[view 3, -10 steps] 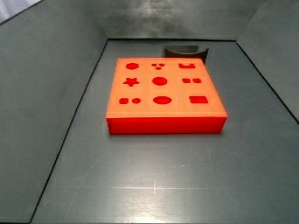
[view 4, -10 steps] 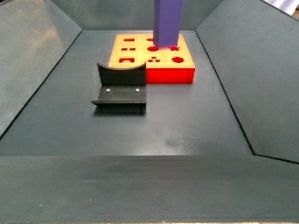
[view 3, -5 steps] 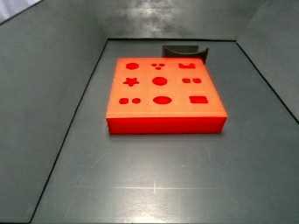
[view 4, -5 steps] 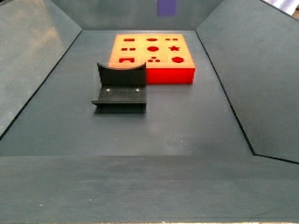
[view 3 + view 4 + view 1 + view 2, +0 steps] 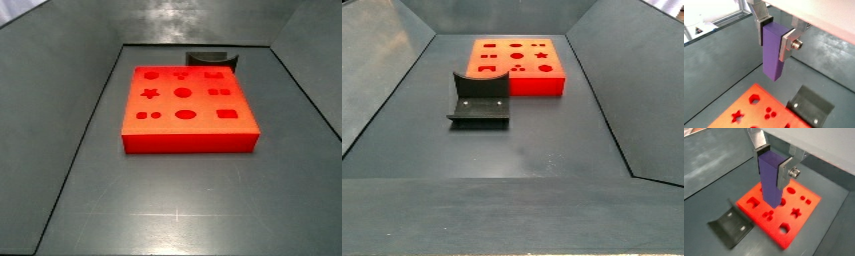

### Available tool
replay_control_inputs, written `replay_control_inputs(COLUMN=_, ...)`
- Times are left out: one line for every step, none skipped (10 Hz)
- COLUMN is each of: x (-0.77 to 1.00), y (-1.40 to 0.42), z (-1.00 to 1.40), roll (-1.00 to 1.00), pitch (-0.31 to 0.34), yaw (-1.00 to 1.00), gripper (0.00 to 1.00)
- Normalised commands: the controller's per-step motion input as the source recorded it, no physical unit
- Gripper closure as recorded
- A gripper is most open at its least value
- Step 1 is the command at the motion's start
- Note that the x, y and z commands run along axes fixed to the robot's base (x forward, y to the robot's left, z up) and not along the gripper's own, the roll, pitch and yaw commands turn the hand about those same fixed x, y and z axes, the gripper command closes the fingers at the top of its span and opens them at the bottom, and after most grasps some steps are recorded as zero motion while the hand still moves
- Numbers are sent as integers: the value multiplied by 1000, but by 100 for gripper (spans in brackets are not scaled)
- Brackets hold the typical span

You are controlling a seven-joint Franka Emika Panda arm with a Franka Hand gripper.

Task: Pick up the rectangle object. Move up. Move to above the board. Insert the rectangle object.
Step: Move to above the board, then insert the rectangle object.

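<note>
In both wrist views we saw the end effector (image 5: pixel 775 36) pinching the purple block (image 5: pixel 770 182) upright, high above the board (image 5: pixel 807 214). The fixture (image 5: pixel 477 100) stood beside the board.

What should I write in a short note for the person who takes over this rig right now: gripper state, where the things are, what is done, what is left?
Gripper: shut on the rectangle object, which hangs upright between the fingers; seen in both wrist views only, out of frame in both side views.
Board: flat on the floor, cutouts empty. In a wrist view it lies below the held block.
Fixture: on the floor beside the board.
Done: pick and lift.
Left: line up over the rectangular cutout, lower and insert. Exact alignment cannot be judged.
</note>
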Motion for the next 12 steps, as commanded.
replay_control_inputs(x=-67, y=-1000, z=175, roll=-21, pitch=19, yaw=-6, gripper=100)
replay_control_inputs(x=-60, y=-1000, z=183, roll=3, pitch=26, yaw=2, gripper=100)
replay_control_inputs(x=-56, y=-1000, z=190, roll=3, pitch=39, yaw=4, gripper=100)
replay_control_inputs(x=-53, y=-1000, z=200, roll=7, pitch=50, yaw=6, gripper=100)
replay_control_inputs(x=-44, y=-1000, z=207, roll=4, pitch=60, yaw=10, gripper=100)
replay_control_inputs(x=-25, y=-996, z=212, roll=4, pitch=73, yaw=9, gripper=100)
replay_control_inputs(x=13, y=-630, z=139, roll=8, pitch=98, yaw=9, gripper=100)
replay_control_inputs(x=38, y=-389, z=95, roll=8, pitch=117, yaw=10, gripper=100)
replay_control_inputs(x=51, y=-273, z=71, roll=7, pitch=122, yaw=2, gripper=100)
replay_control_inputs(x=1000, y=283, z=-951, roll=-131, pitch=-7, yaw=0, gripper=100)
replay_control_inputs(x=1000, y=234, z=-900, roll=-150, pitch=-16, yaw=0, gripper=100)
replay_control_inputs(x=1000, y=94, z=-843, roll=-141, pitch=-41, yaw=-11, gripper=100)
